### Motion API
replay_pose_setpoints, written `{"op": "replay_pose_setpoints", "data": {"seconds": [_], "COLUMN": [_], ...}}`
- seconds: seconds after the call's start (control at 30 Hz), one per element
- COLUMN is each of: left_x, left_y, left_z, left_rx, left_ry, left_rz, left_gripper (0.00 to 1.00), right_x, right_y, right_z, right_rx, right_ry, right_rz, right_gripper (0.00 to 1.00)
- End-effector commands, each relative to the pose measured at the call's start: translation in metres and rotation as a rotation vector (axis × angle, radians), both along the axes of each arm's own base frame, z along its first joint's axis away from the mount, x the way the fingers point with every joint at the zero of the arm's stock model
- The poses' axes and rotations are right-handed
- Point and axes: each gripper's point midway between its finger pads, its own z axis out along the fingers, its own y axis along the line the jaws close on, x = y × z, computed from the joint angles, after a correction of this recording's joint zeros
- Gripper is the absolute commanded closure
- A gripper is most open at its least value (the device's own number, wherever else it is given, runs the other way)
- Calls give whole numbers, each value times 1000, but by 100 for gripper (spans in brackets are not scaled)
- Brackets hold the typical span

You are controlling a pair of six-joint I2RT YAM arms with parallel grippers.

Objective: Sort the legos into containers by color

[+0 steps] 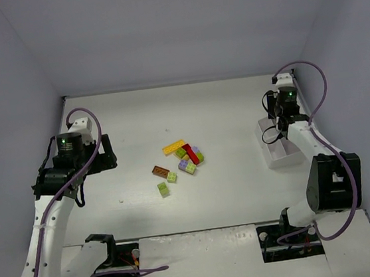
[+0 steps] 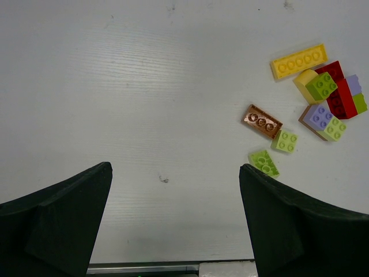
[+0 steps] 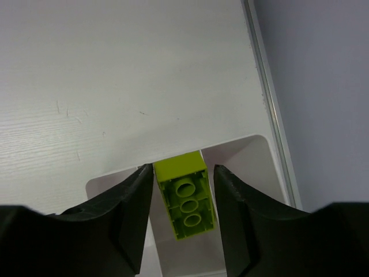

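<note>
The loose legos (image 1: 186,158) lie mid-table: a yellow plate (image 2: 298,61), a brown brick (image 2: 262,120), lime pieces (image 2: 285,141), red (image 2: 340,98) and lavender (image 2: 317,115) ones. My left gripper (image 2: 176,167) hangs open over bare table to their left, nothing between its fingers. Over at the right, my right gripper (image 3: 183,170) hovers above the white divided tray (image 3: 253,144), whose compartments are the containers. A lime green lego (image 3: 185,199) sits underside-up between its fingers, tilted. The left finger touches it at one corner and a gap shows on the right side.
The tray (image 1: 284,157) stands close to the table's right edge rail (image 3: 268,98) and the side wall. Both arm bases sit at the near edge. A small dark mark (image 2: 164,180) lies on the table under the left gripper.
</note>
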Motion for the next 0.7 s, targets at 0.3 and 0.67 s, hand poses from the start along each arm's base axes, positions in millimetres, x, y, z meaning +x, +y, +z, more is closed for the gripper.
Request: {"op": "replay_pose_setpoints", "data": {"seconds": [0.3,0.67], "left_x": [10,11], "left_y": [-5,-5], "left_z": [17,22], "left_rx": [-19,-24], "left_ry": [-67,-77], "left_rz": [-14,-7], "left_gripper": [15,15], "right_x": [6,-15], "right_y": [15,169], "right_z": [50,73], "right_rx": [62,212], "right_ry": [-174,-172], "right_rz": [50,500], "right_gripper": [51,48]}}
